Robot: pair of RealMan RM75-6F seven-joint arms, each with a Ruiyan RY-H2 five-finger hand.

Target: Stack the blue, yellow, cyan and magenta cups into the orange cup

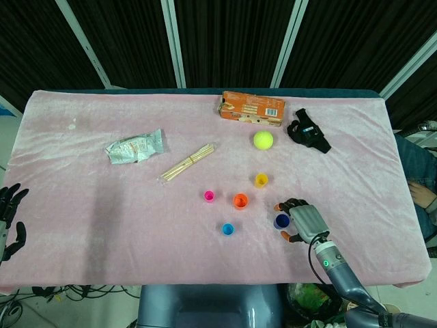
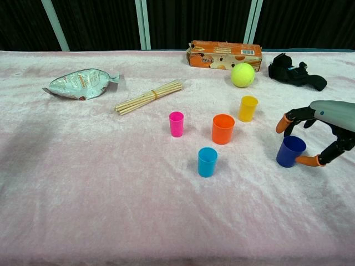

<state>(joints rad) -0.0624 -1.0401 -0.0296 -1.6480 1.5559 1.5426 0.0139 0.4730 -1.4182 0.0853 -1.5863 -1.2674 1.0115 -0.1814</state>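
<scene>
Left hand (image 1: 10, 222) sits idle at the table edge, fingers spread, holding nothing. Magenta cup (image 2: 176, 123), cyan cup (image 2: 207, 162), orange cup (image 2: 223, 128) and yellow cup (image 2: 248, 108) all stand upright. My right hand (image 2: 324, 130) brackets the blue cup (image 2: 290, 151), fingers wide, not gripping yet. Risk: uneven closing tips it on the soft cloth (image 2: 83, 188).

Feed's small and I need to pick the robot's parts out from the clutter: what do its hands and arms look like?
The right hand has a grey back, black fingers and orange fingertips. Its grey wrist carries a small green light and a thin cable. The left hand, at the frame edge, has black fingers and a grey back.
</scene>
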